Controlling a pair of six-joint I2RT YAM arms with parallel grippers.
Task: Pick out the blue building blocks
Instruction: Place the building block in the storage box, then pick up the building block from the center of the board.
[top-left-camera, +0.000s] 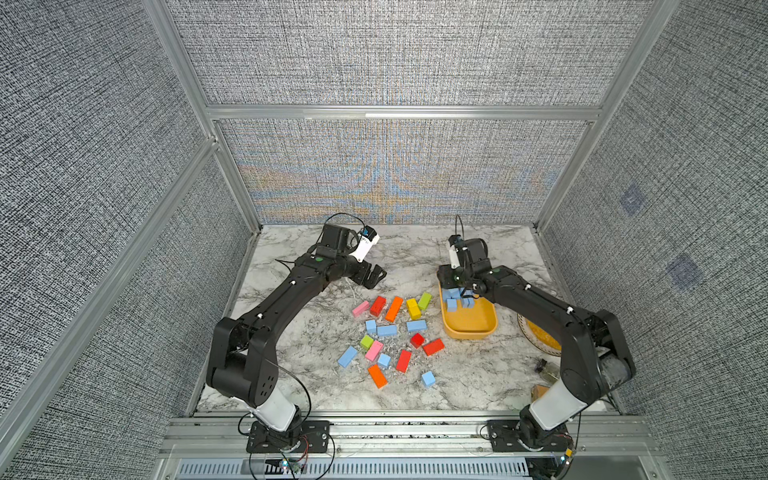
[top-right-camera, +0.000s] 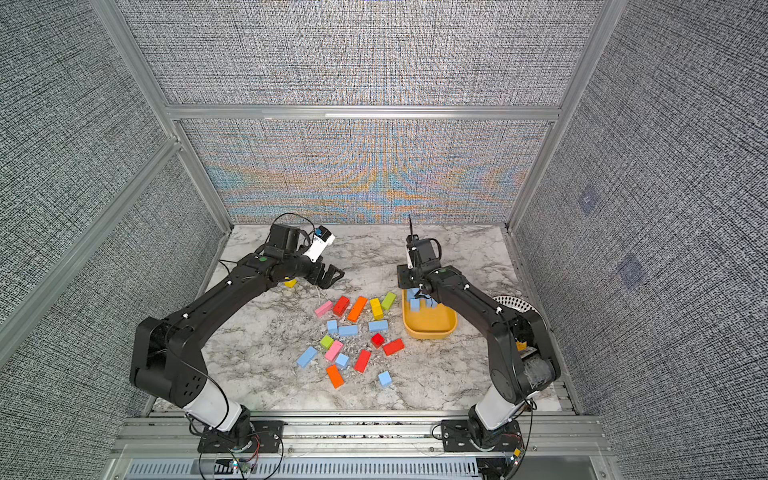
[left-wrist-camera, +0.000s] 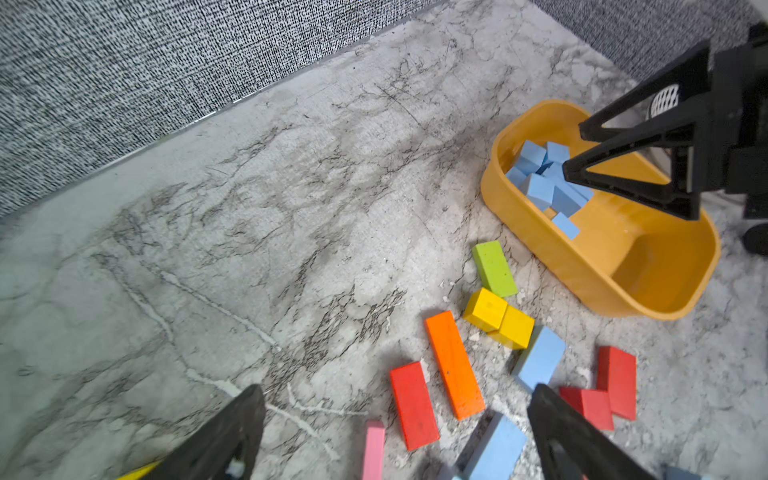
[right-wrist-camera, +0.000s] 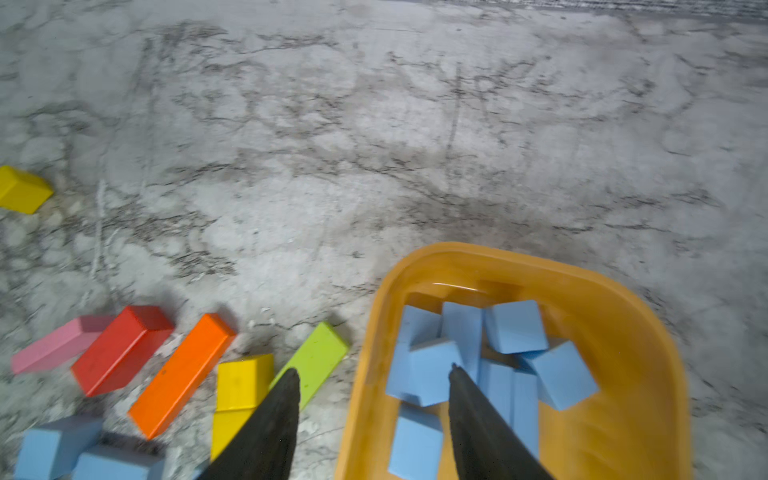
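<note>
- Fingers (right-wrist-camera: 274, 419) on right gripper (right-wrist-camera: 372, 376): partway apart, nothing pinched between them, so empty going by the wrist view.
- One tip above orange-yellow tray (right-wrist-camera: 623, 332), over the heap of blue building blocks (right-wrist-camera: 515, 326); other tip outside the rim, hanging over a green block (right-wrist-camera: 320, 353).
- Heap: cubes and longer bricks all jumbled together, piled at the tray end directly under those fingertips, a couple leaning on each other.
- Left gripper (left-wrist-camera: 397, 390): spread really wide, gripping nothing, floating above marble table (left-wrist-camera: 208, 249), well apart from the tray.
- Just past the left fingertips: red block (left-wrist-camera: 413, 405), long orange block (left-wrist-camera: 453, 365), two yellow blocks (left-wrist-camera: 498, 320) touching, pink block (left-wrist-camera: 373, 449) lying between the two fingers.
- Loose blue blocks (top-left-camera: 387, 330): six out on the table in both top views, mixed in with the coloured ones, back toward the arm bases from both pairs of fingers.
- Two of those close to the left fingers: oblong brick (left-wrist-camera: 540, 357) just beside a fingertip, second brick (left-wrist-camera: 494, 449) between the fingers.
- Stray yellow block (top-right-camera: 290, 283) behind the left fingers, tucked under the wrist.
</note>
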